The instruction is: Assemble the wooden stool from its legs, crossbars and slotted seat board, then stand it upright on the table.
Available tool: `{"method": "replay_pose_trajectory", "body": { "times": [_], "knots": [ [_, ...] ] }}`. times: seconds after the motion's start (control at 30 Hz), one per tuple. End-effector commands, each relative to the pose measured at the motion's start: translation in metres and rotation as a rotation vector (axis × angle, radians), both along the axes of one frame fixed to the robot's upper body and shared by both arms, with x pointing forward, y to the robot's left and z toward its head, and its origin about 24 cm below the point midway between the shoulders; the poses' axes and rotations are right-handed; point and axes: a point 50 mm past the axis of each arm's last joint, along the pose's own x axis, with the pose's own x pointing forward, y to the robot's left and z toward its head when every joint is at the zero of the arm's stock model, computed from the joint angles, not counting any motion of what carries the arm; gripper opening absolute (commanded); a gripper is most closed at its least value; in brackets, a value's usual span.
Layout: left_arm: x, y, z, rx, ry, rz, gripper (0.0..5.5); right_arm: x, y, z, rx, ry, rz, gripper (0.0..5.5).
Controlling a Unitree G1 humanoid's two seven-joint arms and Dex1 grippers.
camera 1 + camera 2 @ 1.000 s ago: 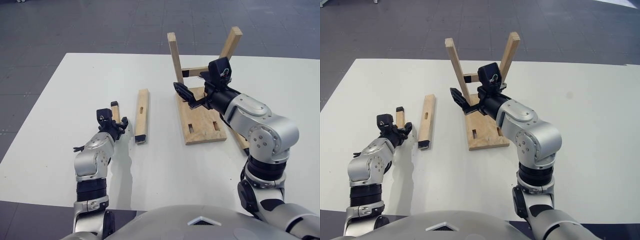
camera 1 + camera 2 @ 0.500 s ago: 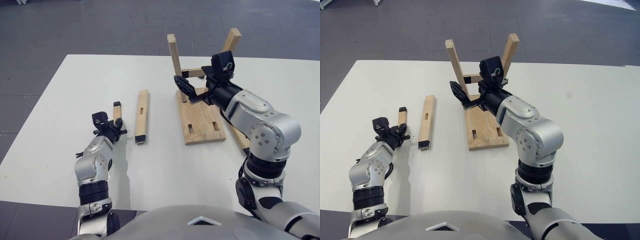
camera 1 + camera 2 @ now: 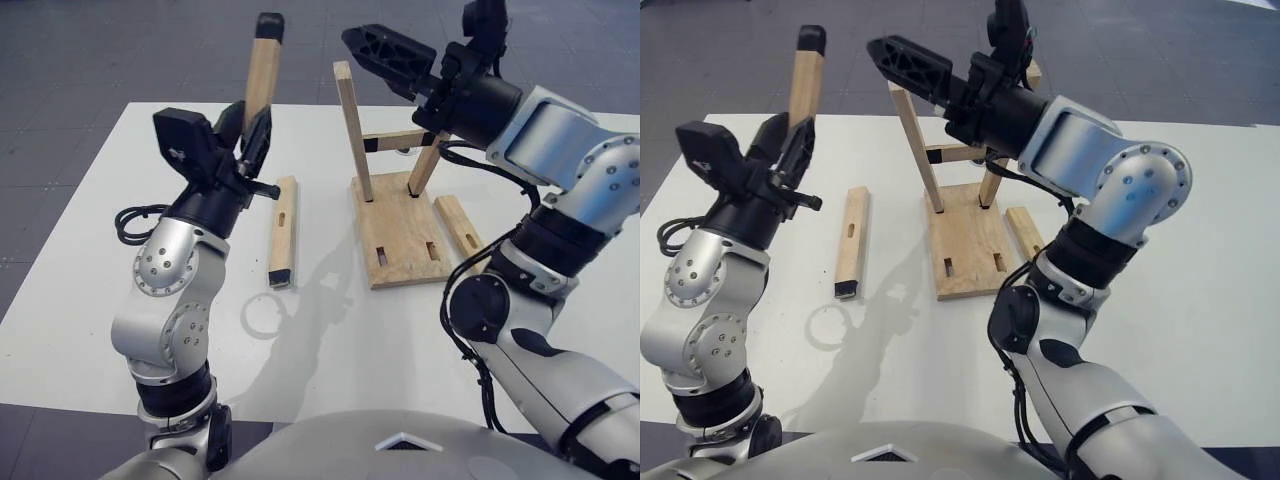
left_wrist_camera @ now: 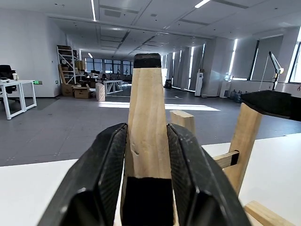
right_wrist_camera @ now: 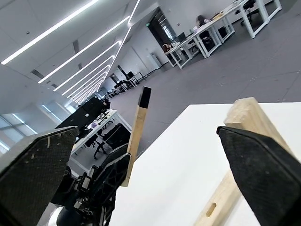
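Both head views look forward and down from the near side of the seat board point(image 3: 400, 225), sharing the whole table point(image 3: 90, 250) at middling range. The left wrist view sits close against the raised crossbar point(image 4: 149, 132), facing level toward the seat board's standing legs point(image 4: 244, 136). The right wrist view, above the seat board, faces that same raised crossbar from farther off.

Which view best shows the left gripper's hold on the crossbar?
The left wrist view: the left gripper clamps the crossbar up close. The eye views show the crossbar held over the table; the right wrist view shows it small.
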Motion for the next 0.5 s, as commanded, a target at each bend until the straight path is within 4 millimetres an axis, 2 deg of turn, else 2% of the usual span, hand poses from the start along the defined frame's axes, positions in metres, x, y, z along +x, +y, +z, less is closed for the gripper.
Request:
{"method": "replay_pose_trajectory", "body": {
  "times": [0.03,0.23,0.37,0.5],
  "knots": [
    [0.003,-0.018,0.004,0.031,-0.007,-0.077,1.31,0.002,0.007,0.019,0.039,-0.007,0.063,5.5],
    [-0.002,-0.044,0.017,0.068,-0.063,-0.188,1.31,0.004,0.015,0.019,0.041,0.015,0.072,5.5],
    [-0.002,-0.05,0.019,0.071,-0.072,-0.208,1.31,0.009,0.017,0.012,0.042,0.037,0.052,5.5],
    [-0.002,-0.051,0.015,0.069,-0.057,-0.209,1.31,0.014,0.014,0.007,0.077,0.067,0.029,4.73]
  ]
}}
